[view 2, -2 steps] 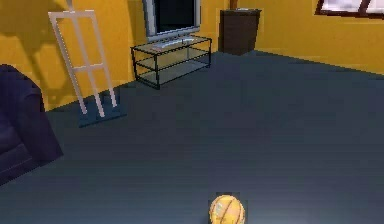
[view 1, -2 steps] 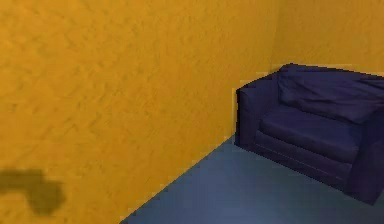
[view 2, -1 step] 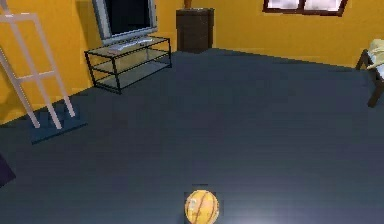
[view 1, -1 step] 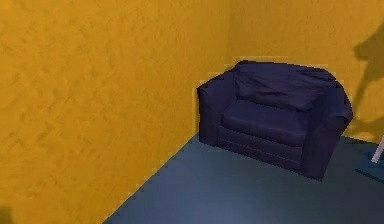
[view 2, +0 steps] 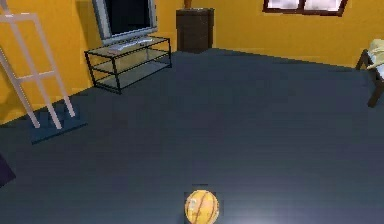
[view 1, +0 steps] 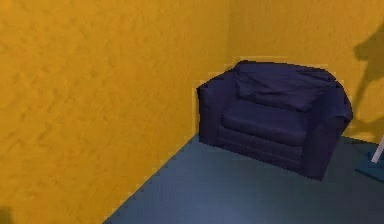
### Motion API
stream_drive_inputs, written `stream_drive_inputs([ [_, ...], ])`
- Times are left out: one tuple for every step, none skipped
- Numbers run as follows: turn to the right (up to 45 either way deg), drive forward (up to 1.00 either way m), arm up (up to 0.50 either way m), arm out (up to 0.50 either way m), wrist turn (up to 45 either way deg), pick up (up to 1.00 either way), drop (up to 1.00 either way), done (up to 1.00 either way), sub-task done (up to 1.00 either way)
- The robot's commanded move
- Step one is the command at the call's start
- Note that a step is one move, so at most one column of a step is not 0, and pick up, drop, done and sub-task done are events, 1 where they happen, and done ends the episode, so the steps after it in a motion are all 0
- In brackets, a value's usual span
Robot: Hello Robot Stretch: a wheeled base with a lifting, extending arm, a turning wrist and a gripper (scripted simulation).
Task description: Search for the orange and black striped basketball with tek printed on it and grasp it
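Dark blue floor [view 2: 260,120]: basketball [view 2: 201,207] lies at the arm side view's bottom middle, near the robot; gripper state cannot be told.

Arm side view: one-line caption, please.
Orange striped ball on dark floor; television on its stand by the yellow wall.

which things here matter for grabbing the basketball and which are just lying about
For the job:
round orange ball with dark stripes

Just lying about:
dark blue upholstered armchair
black flat television
dark metal and glass stand
dark wooden cabinet
white ladder-like frame
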Motion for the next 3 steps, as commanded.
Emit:
stream_drive_inputs([
  [0.0,0.0,0.0,0.44,0.0,0.0,0.0,0.0,0.0],
  [0.0,0.0,0.0,0.0,45.0,0.0,0.0,0.0,0.0],
  [0.0,0.0,0.0,0.0,45.0,0.0,0.0,0.0,0.0],
])
